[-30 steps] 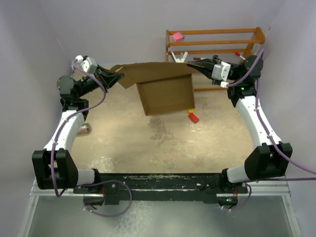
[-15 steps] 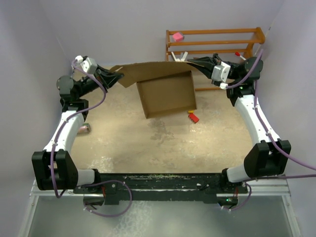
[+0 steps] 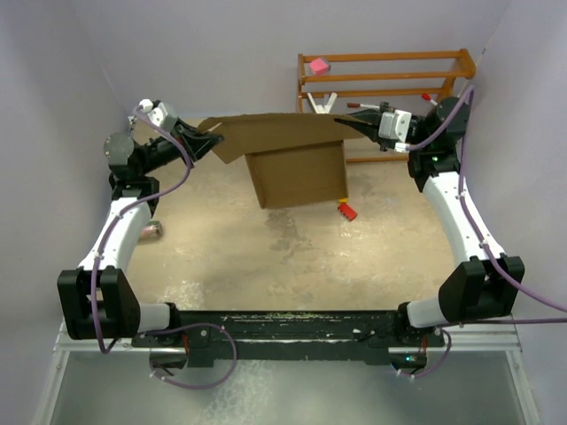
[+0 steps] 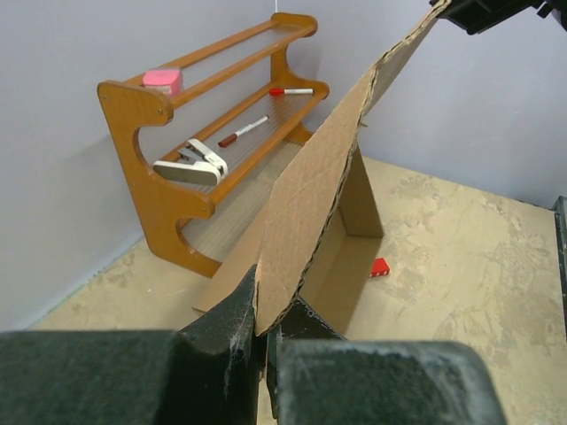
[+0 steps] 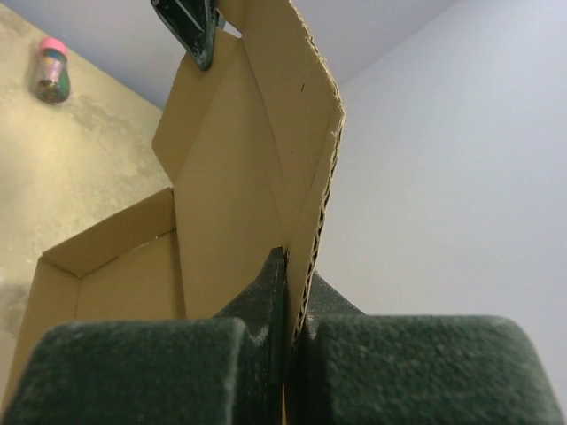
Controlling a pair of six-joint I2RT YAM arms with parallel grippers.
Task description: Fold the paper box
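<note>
paper box (image 3: 297,173): just in front of wooden rack (image 3: 381,80), lid flap raised | my left end effector (image 3: 215,139): clenched on flap corner farthest from rack | my right end effector (image 3: 347,115): clenched on corner nearest rack | handling: likely light, stiff, crease-prone; I'd pinch flap edges

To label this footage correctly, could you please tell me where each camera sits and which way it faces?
Top external: above and behind the bases, looking down across the table; both arms show, left claw and right claw pinching the paper box.
Left wrist: on the left arm, facing along the flap toward the wooden rack; left claw at bottom.
Right wrist: on the right arm, looking up the flap; right claw at bottom.
Shared: each wrist view shows the other arm's claw.
</note>
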